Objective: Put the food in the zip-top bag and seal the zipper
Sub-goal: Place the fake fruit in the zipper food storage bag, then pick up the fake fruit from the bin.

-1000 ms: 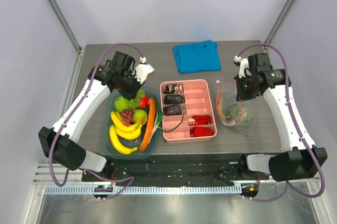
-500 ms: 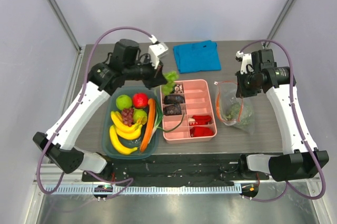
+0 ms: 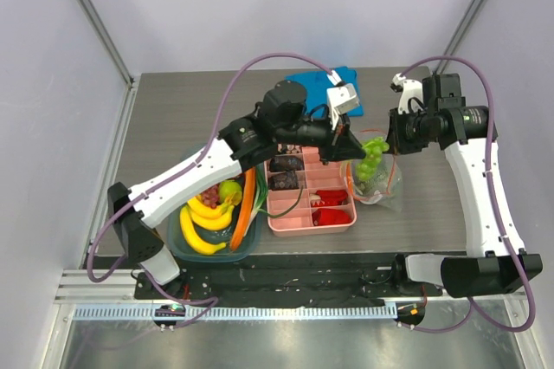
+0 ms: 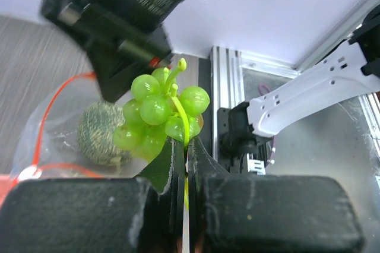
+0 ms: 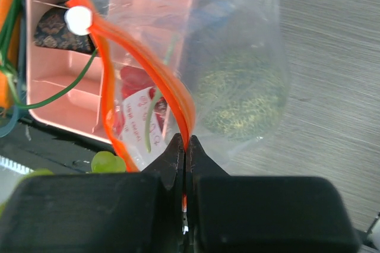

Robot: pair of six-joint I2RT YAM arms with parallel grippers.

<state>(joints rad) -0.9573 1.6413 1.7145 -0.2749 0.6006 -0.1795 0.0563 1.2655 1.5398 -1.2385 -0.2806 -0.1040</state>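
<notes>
Green glossy grapes (image 4: 157,110) are being gripped by their thin stem in the clenched left gripper (image 4: 186,146), the left arm (image 3: 216,157) being stretched across the pink tray (image 3: 312,229) over the clear crinkly bag (image 5: 249,39) beside it. The bag's orange zipper (image 5: 148,66) is being pinched by the right gripper (image 5: 185,146), the mouth being held open; a rough netted melon (image 5: 237,95) is lying inside.

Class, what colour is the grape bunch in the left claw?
The grape bunch is light green; left wrist view shows it best.
</notes>
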